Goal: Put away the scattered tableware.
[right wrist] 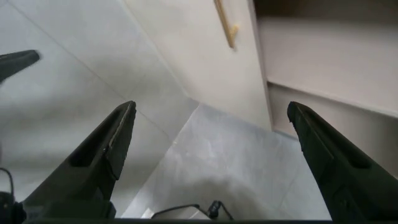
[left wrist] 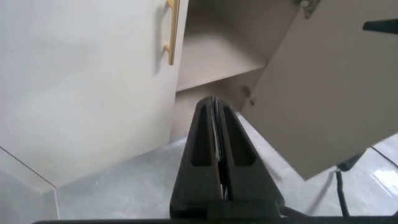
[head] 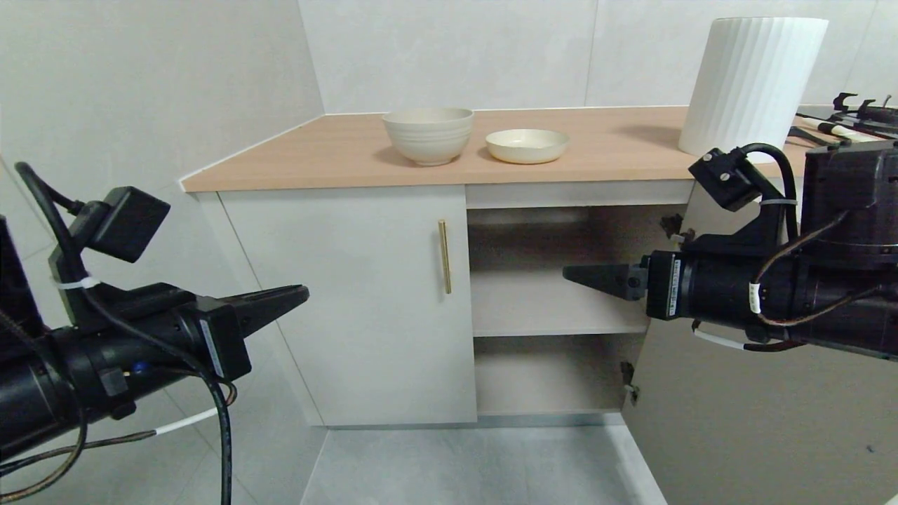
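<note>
On the wooden counter (head: 316, 151) stand a cream ribbed bowl (head: 428, 135) and, just to its right, a shallow cream dish (head: 527, 145). Below them the cabinet's right side is open, showing a bare shelf (head: 547, 301) (right wrist: 329, 56). My left gripper (head: 298, 294) (left wrist: 212, 106) is shut with nothing in it, low in front of the closed left door (head: 351, 301). My right gripper (head: 572, 275) (right wrist: 211, 110) is open and empty, level with the shelf at the cabinet opening. Both grippers are well below the bowl and dish.
A tall white ribbed container (head: 751, 84) stands at the counter's right, with dark utensils (head: 842, 123) beyond it. The closed door has a gold handle (head: 444, 256) (left wrist: 171, 31) (right wrist: 227, 25). The open right door (head: 701, 393) (left wrist: 336, 93) swings out beside my right arm. Grey floor (head: 477, 466) lies below.
</note>
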Available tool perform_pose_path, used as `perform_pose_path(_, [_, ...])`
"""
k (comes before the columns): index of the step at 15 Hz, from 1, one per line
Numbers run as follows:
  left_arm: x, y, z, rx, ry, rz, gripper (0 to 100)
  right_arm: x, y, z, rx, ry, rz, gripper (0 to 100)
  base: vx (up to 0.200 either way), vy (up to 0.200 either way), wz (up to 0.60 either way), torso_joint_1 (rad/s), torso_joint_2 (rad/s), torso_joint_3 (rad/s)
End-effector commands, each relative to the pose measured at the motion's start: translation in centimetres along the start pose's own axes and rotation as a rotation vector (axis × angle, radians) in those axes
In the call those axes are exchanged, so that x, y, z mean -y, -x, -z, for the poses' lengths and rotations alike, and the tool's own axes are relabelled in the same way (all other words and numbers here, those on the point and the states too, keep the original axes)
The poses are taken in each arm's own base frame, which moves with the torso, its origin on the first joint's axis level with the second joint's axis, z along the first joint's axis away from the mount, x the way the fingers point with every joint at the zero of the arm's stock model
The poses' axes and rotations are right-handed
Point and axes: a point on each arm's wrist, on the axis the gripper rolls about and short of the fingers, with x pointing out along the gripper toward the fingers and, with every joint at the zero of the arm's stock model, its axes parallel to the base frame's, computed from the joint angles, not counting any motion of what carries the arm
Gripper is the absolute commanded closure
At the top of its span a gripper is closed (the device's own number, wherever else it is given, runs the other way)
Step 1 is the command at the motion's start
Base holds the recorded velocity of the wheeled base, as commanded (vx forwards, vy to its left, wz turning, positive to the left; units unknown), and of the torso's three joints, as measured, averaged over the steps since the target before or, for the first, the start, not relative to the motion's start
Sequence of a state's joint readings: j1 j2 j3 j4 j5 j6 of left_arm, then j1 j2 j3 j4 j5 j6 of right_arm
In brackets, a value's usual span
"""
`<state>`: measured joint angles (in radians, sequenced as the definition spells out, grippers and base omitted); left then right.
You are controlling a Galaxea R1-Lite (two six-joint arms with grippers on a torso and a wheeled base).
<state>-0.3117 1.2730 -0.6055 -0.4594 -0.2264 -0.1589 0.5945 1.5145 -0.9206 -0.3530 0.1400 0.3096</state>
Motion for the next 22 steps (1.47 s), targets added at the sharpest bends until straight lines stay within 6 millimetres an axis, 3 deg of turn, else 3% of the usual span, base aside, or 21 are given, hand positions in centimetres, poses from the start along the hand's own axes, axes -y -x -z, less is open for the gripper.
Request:
perform_pose_path(1, [-0.4,-0.6,0.2,-0.018,0.01,-0.013,0,0.1,0.0,0.1,-0.006,-0.001,0.002,0,0.0,0.0,0.0,0.0,0.0,0.0])
perform_pose_path(11, [-0.5,0.2,-0.5,0.023,0.005,-0.033,0,0.2,0.0,0.6,-0.036,-0.004,0.013,0,0.0,0.0,0.0,0.0,0.0,0.0])
perform_pose_path(22, [-0.8,0.5,-0.8,0.038,0.007,-0.047,0,0.2,0.0,0.9,-0.065,-0.003,0.016,0,0.2,0.0,0.0,0.004,0.0,0.001])
